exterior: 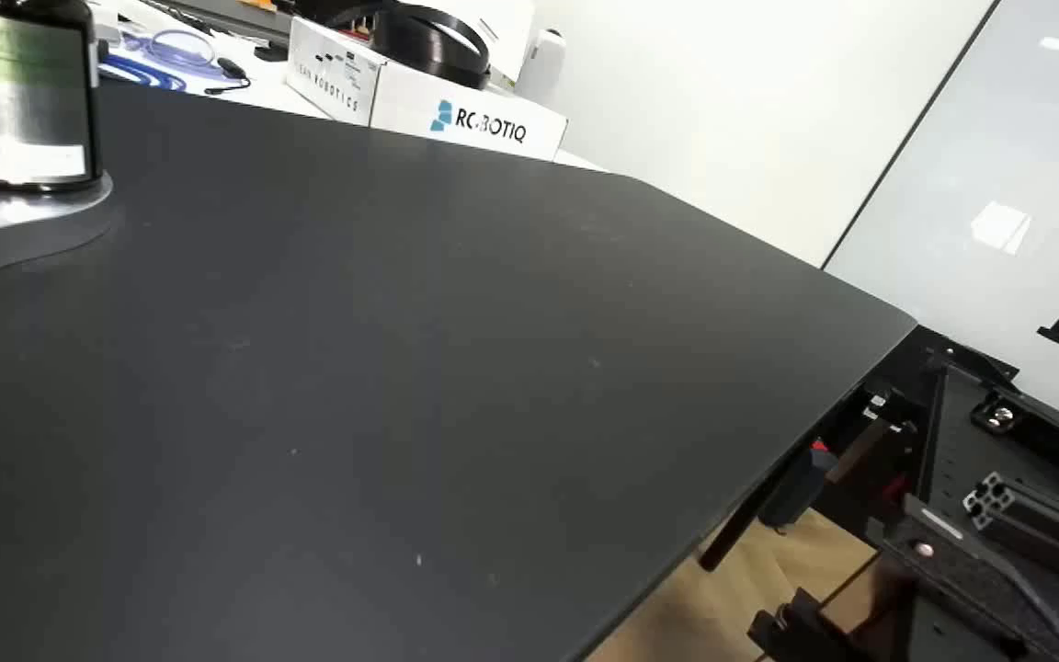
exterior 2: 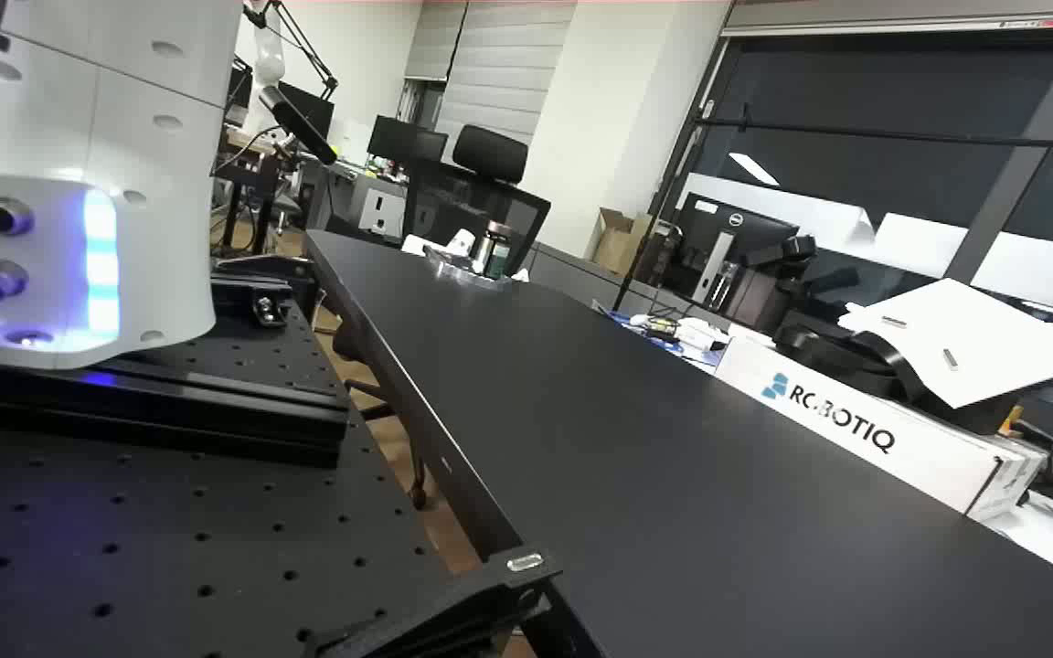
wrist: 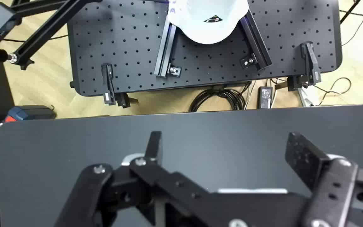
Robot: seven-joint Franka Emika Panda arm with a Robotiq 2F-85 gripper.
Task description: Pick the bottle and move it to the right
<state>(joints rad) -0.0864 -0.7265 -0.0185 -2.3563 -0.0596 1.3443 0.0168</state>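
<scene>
This looks like a robotics lab in an office room. A white robot base (exterior 2: 115, 164) stands on rails (wrist: 165, 49) above a plate (wrist: 115, 53) full of holes, along a straight edge of the tabletop (exterior: 456, 349). Past the opposite edge sits a box (exterior 2: 846, 429) printed ROBOTIQ. Between plate and tabletop show coiled cables (wrist: 224, 92) and an adapter (wrist: 265, 97). Beyond an end edge are an office chair (exterior 2: 481, 196) and monitors (exterior 2: 394, 137).

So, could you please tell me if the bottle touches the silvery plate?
Touching: in an exterior view, the bottle stands with its base on the silvery plate.
</scene>
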